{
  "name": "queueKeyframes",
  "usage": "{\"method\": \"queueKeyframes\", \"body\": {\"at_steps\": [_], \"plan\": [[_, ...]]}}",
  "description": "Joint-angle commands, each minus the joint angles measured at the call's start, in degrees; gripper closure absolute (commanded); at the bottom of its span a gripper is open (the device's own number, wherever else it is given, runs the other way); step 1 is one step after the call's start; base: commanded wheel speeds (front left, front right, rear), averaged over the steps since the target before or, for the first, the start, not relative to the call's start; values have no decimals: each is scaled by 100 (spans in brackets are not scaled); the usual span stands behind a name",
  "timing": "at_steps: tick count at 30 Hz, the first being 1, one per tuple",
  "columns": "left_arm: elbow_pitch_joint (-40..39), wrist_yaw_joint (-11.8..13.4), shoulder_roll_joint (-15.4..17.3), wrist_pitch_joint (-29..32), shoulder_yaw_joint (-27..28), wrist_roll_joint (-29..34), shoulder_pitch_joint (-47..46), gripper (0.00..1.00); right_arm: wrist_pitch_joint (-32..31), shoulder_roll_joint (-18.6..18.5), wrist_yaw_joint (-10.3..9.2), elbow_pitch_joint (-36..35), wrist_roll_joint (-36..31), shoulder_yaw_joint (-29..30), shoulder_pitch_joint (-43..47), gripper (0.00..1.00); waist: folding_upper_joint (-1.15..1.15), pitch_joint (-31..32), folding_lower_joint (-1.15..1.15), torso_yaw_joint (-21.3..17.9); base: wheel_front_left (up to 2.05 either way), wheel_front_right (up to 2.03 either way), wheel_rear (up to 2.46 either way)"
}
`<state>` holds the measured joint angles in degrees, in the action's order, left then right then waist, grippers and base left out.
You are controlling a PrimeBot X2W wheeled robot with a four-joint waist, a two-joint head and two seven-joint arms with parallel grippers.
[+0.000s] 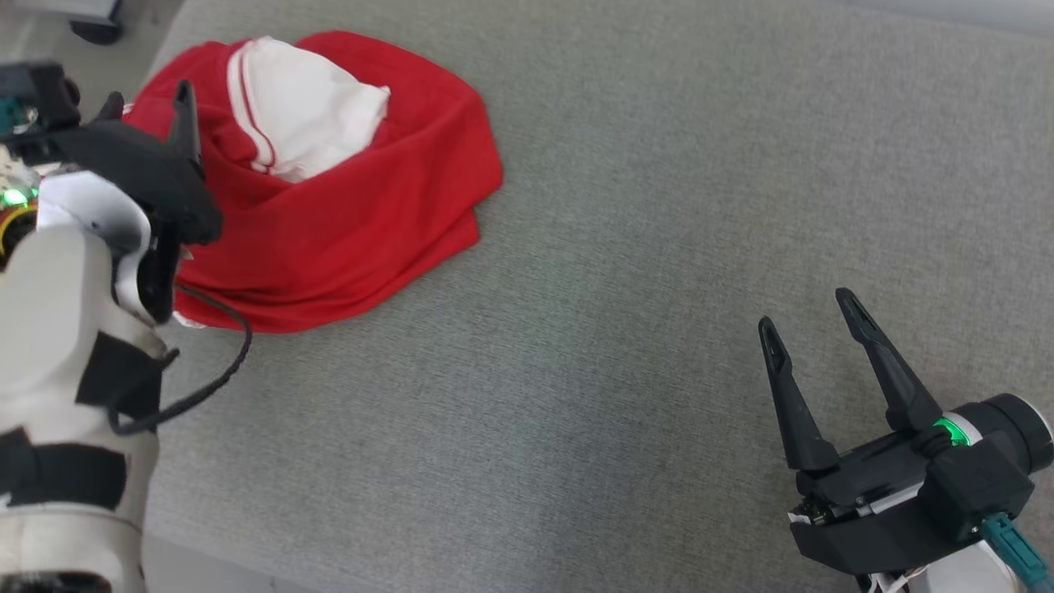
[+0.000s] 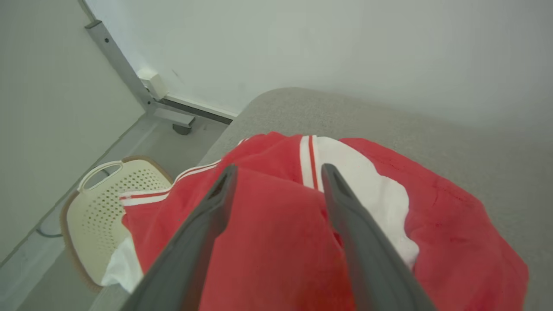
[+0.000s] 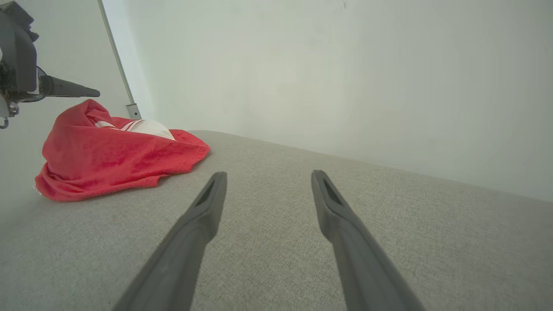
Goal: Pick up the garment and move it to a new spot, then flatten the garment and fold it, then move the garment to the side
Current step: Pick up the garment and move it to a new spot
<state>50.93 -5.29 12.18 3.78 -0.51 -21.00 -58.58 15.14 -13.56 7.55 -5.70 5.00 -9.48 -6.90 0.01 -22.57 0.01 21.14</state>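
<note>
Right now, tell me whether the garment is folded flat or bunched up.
Bunched up: the red garment lies in a rumpled heap on the grey surface, its white part bulging out on top.

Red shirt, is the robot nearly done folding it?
Not nearly. Done: nothing yet; the garment lies in a crumpled heap at the far left corner of the grey cushion. In hand: the left fingers hang open right above it, gripping nothing, while the right fingers hover open over bare cushion. Left: picking it up, moving it, flattening, folding and setting it aside.
</note>
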Motion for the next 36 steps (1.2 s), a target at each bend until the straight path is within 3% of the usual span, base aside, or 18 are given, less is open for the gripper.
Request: {"method": "queueKeyframes", "body": {"at_steps": [1,10,17,18,19,20,27,32,36], "plan": [[214,36,69,227,-101,113,-211,0,7,-51,-12,-14,37,-29,-74,0,-1,-280,-1,-202,0,0,0],[1359,43,332,1513,-450,288,-896,0,7,-101,-12,13,157,-142,-274,0,-1,-535,-1,-351,0,0,0],[1759,60,347,1650,-346,109,-997,0,7,-124,-12,-39,120,-146,-414,0,-1,-649,-1,-416,0,0,0],[1806,37,343,1679,-388,139,-982,38,7,-126,-12,-50,108,-150,-416,0,-1,-652,-1,-417,0,0,0],[1817,29,344,1633,-401,133,-984,65,7,-133,-12,-65,95,-147,-420,0,-1,-656,-1,-415,0,0,0],[1831,14,334,1592,-401,110,-989,100,8,-134,-12,-90,86,-137,-428,0,-1,-659,-1,-411,0,0,0],[1542,134,444,318,-416,182,-1056,100,8,-62,-12,-64,75,-135,-433,0,-1,-518,-1,-405,0,0,0],[1302,59,451,-589,-290,14,-987,100,8,69,-12,19,141,-104,-327,0,-1,-182,-1,-406,0,0,0],[1093,-79,278,-1140,-48,-325,-900,100,7,195,-12,75,200,-34,-160,0,-1,203,-1,-386,0,0,0]]}}
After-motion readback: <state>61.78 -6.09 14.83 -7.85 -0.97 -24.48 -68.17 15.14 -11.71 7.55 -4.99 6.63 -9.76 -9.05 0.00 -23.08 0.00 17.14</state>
